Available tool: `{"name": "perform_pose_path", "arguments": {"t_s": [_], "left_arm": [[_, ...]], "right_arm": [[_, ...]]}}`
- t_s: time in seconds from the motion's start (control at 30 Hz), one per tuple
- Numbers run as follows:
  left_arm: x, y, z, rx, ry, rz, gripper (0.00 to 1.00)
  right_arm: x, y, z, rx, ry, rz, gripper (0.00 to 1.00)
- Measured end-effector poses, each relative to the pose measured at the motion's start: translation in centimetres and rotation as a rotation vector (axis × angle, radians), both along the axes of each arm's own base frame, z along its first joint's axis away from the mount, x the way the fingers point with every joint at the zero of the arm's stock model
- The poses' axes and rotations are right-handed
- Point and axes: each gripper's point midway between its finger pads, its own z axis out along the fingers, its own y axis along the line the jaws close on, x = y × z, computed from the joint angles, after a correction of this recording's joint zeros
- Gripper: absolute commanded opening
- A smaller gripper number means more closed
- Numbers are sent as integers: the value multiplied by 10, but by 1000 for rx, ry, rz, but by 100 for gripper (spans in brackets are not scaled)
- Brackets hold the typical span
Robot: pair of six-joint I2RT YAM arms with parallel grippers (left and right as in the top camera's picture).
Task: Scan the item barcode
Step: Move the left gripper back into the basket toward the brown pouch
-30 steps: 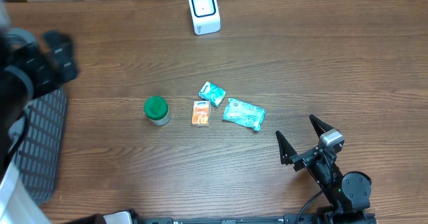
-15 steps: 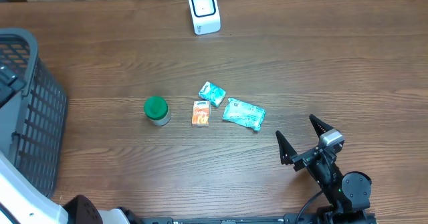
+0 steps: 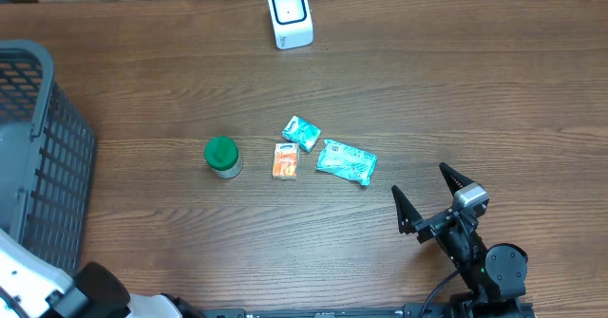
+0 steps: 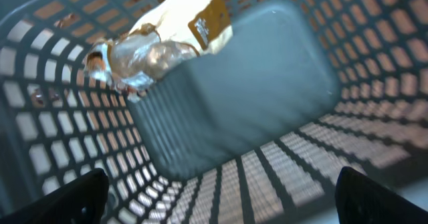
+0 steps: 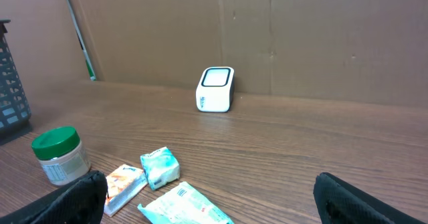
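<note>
Both hands are spread apart and empty: the right hand point(image 3: 421, 185) sits at the lower right of the brown wooden surface point(image 3: 456, 90), and the left hand point(image 4: 224, 197) faces into the dark plastic mesh basket point(image 3: 47, 157). At centre frame lie a green-lidded jar point(image 3: 222, 157), a small orange packet point(image 3: 285, 160), a small teal pouch point(image 3: 302, 132) and a larger teal pouch point(image 3: 347, 160). The white box scanner point(image 3: 290, 15) stands at top centre.

One white box-shaped barcode scanner point(image 3: 290, 15), one green-lidded clear jar point(image 3: 222, 157), two teal foil packets, a small one point(image 3: 302, 132) and a larger one point(image 3: 347, 160), one flat orange packet point(image 3: 285, 160), one dark grey plastic mesh basket point(image 3: 57, 166), one crumpled shiny wrapper point(image 4: 150, 50)

Left pincer point(image 4: 221, 196) jaws apart, right pincer point(image 3: 419, 181) spread wide
</note>
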Motion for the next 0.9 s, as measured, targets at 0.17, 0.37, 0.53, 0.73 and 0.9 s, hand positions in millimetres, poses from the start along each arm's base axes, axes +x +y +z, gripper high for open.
{"name": "perform_pose_path", "arguments": {"t_s": [0.17,0.37,0.53,0.73,0.9], "left_arm": [[16,23,-19,46,26,-29,93],[37,43,-47,102,62,-143,92],[39,53,-88,114,146,-207,67],[42,64,-127,157,247,-339,53],[49,71,-146,203,262,-393,66]], "right_arm": [[0,0,0,0,0,0,100],[0,0,0,0,0,0,100],[0,0,0,0,-1,0,100],[0,0,0,0,-1,0,100],[0,0,0,0,0,0,100]]}}
